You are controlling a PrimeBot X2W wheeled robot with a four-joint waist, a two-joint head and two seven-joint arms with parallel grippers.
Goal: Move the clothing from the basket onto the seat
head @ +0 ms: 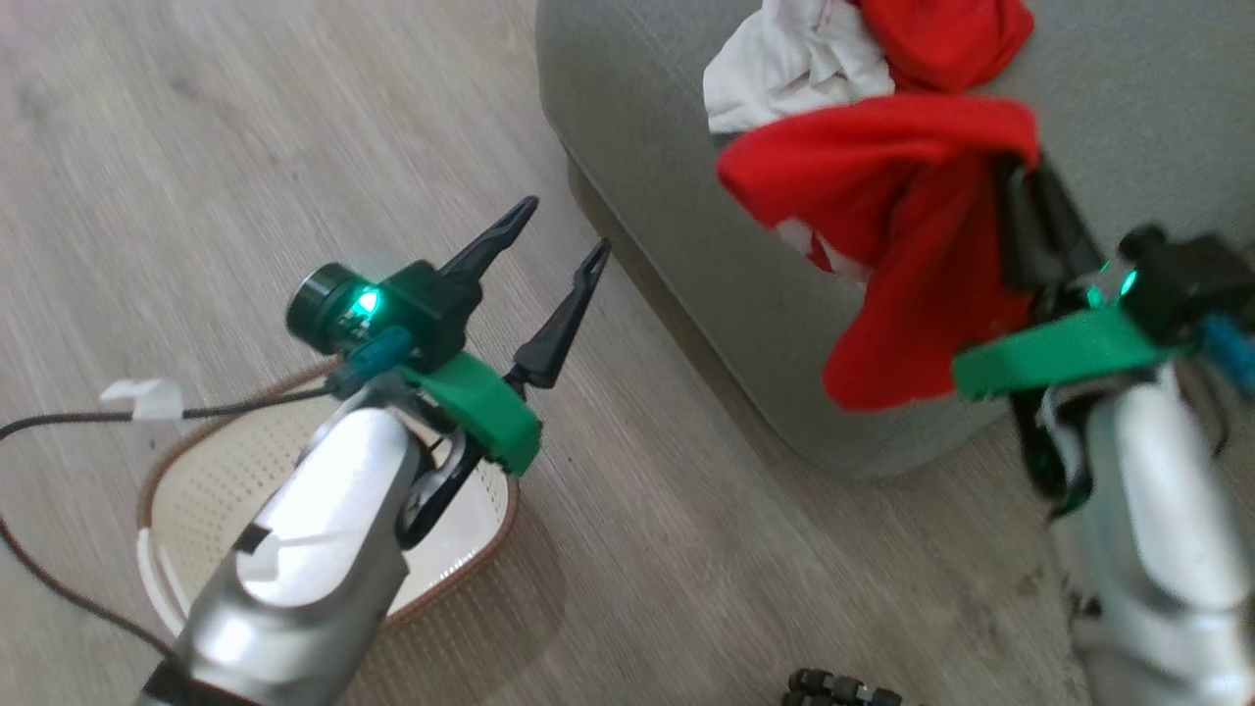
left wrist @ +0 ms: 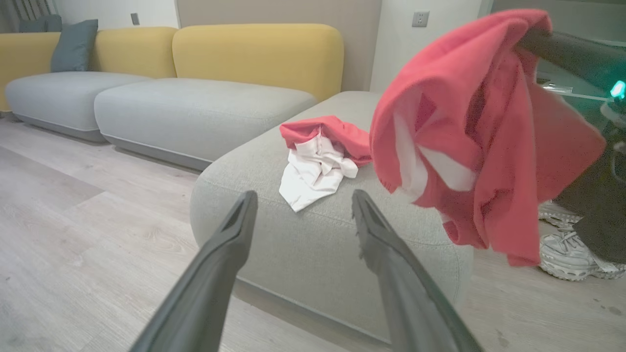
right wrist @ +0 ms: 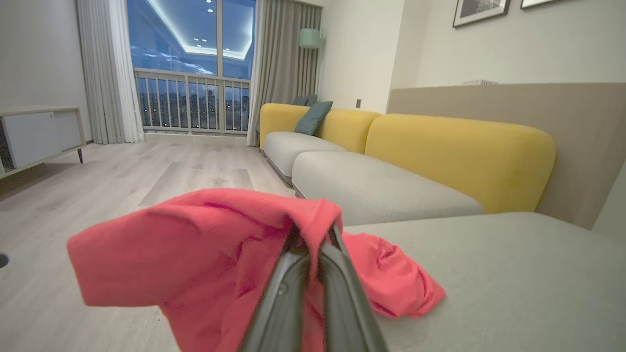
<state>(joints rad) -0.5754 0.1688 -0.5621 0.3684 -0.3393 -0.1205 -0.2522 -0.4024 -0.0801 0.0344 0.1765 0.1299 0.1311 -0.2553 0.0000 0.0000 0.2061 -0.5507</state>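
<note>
— How far along am I?

— Well past halfway, I'd judge. One red-and-white garment already lies bunched on the seat, near its rounded corner. Your right pincer is clenched on a second red garment, which hangs in the air at the seat's edge. It is not laid down, and I cannot tell whether its hem brushes the seat's side.

— And the basket?

— The basket sits on the floor under your left forearm. What shows of its inside is bare cream plastic. The forearm hides the rest, so I cannot promise you it is empty.

— My left pincer?

— Your left pincer is spread wide with nothing in it, raised above the floor between basket and seat.

— So what's left?

— Carry the hanging garment over the seat and let go so it rests there. Then check the hidden part of the basket. If nothing is in it, you are done.
</note>
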